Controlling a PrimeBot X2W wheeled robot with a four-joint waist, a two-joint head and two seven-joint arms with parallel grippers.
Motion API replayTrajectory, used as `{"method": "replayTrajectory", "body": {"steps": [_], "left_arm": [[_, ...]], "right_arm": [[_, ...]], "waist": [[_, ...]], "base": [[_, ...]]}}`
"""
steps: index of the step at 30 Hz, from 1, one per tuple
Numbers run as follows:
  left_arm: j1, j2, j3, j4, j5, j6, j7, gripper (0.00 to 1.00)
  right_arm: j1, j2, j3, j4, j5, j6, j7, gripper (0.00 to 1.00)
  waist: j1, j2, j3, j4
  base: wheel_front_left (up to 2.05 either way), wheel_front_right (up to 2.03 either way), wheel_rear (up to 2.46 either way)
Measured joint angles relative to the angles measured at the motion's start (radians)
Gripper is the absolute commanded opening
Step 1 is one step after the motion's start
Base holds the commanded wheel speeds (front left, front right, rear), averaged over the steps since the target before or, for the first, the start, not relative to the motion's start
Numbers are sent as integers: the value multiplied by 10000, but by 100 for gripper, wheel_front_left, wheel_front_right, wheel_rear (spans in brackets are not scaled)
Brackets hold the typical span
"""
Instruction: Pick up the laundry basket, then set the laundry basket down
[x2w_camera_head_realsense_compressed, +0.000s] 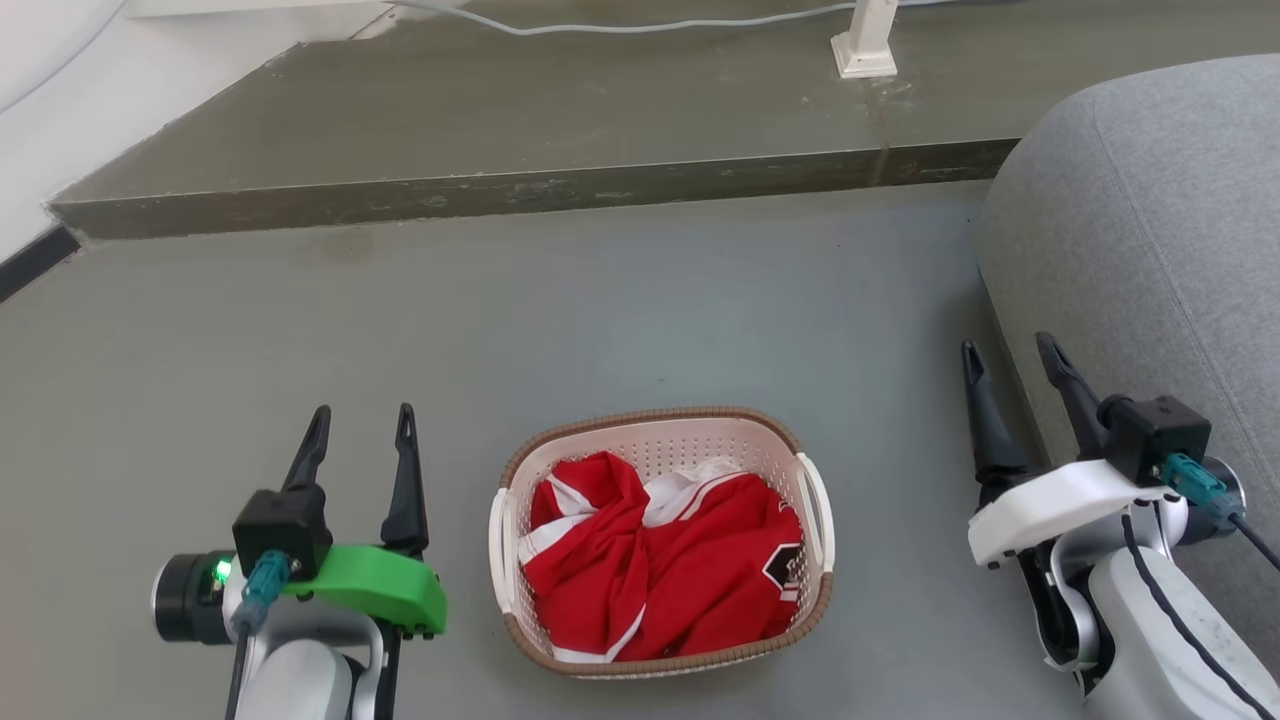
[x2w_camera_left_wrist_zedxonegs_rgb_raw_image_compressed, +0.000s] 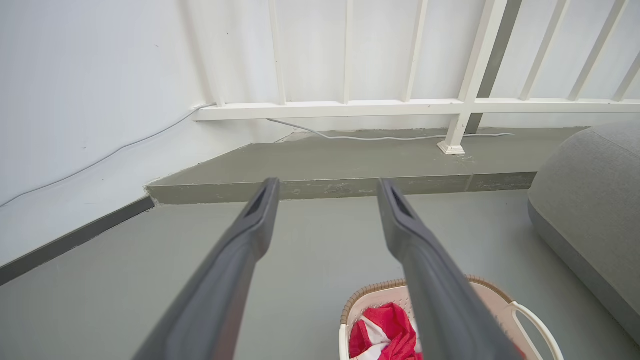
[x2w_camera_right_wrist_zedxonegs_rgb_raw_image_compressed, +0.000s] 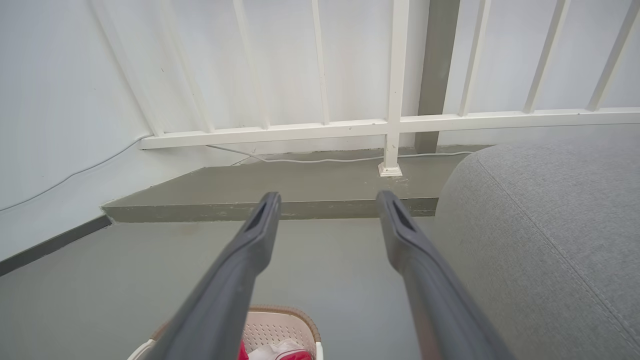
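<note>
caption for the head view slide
Open left gripper and open right gripper flank the laundry basket of red clothing on the floor.

We seem to be in a home: a grey fabric sofa (x2w_camera_head_realsense_compressed: 1150, 250) on the right, a laundry basket (x2w_camera_head_realsense_compressed: 650, 416) of red-and-white clothing (x2w_camera_head_realsense_compressed: 680, 570) on the near floor (x2w_camera_head_realsense_compressed: 500, 330), and a far raised step (x2w_camera_head_realsense_compressed: 560, 110) with a white railing (x2w_camera_left_wrist_zedxonegs_rgb_raw_image_compressed: 350, 107) against a white wall (x2w_camera_left_wrist_zedxonegs_rgb_raw_image_compressed: 75, 75).

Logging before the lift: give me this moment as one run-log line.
basket on floor, red clothes inside | left gripper jaws open, empty, left of basket | right gripper jaws open, empty, by sofa | lift not started
</note>
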Motion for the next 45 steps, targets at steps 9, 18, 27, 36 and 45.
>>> {"method": "replayTrajectory", "body": {"steps": [9, 18, 27, 36, 45], "left_arm": [[562, -100, 203, -525, 151, 0, 2, 100], [964, -165, 267, -901, 253, 2, 79, 100], [1153, -293, 318, -1277, 554, 2, 276, 100], [1334, -362, 265, -1137, 631, -4, 360, 0], [1685, -362, 194, -1269, -190, -180, 359, 0]], "right_arm": [[335, 29, -71, -341, -171, -54, 0, 100], [529, 73, -109, -558, -336, -56, 0, 100], [661, 119, -167, -692, -416, -59, 0, 100], [1010, 336, -96, -387, -407, -42, 4, 0], [1197, 407, -173, -454, 378, 134, 6, 0]], "waist": [[0, 0, -76, 24], [0, 0, -126, 19], [0, 0, -142, 10], [0, 0, -129, 24], [0, 0, -208, 71]], "base": [[0, 0, 0], [0, 0, 0], [0, 0, 0], [0, 0, 0], [0, 0, 0]]}}
